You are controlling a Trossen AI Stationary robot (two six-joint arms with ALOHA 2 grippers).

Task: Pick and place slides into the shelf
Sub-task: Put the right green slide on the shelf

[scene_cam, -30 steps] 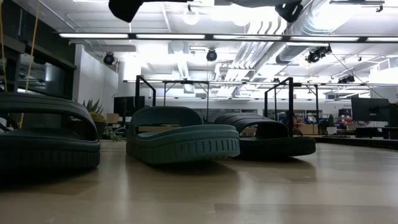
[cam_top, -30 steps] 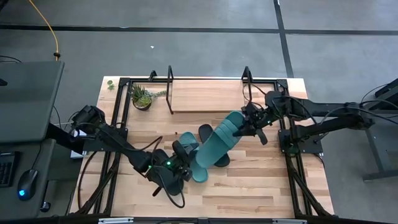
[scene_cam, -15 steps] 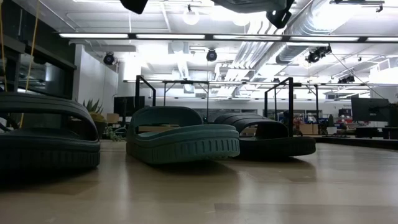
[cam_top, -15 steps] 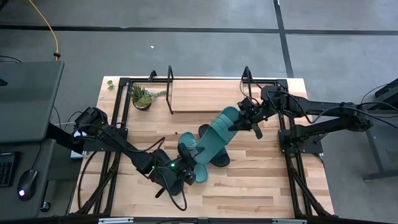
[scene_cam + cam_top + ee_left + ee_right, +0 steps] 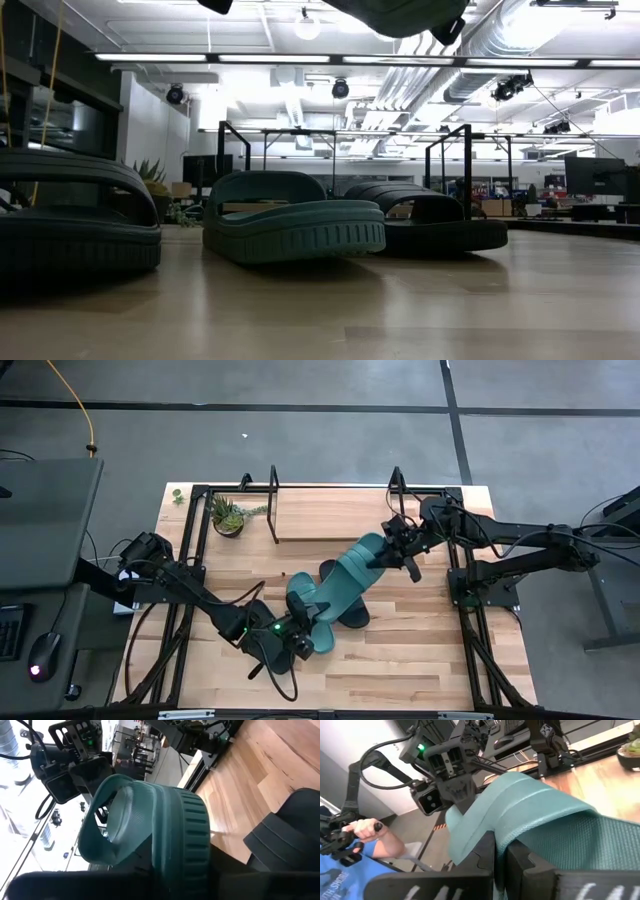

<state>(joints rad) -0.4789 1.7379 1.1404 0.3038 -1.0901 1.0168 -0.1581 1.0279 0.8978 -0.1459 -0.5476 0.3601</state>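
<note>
Low view showed a black slide (image 5: 75, 225) nearest, then a teal slide (image 5: 293, 220) and another black slide (image 5: 430, 220) resting on the table (image 5: 400, 310). High above them a second teal slide (image 5: 345, 582) hung clamped at both ends: left gripper (image 5: 300, 642) shut on one end, right gripper (image 5: 392, 555) on the other. Beyond stood the shelf (image 5: 330, 512).

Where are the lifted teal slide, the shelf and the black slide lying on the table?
lifted teal slide (image 5: 345, 582): high view, on its footbed, between both grippers.
shelf (image 5: 330, 512): high view, bare part of its wooden board.
black slide (image 5: 440, 225): low view, on its side wall.
</note>
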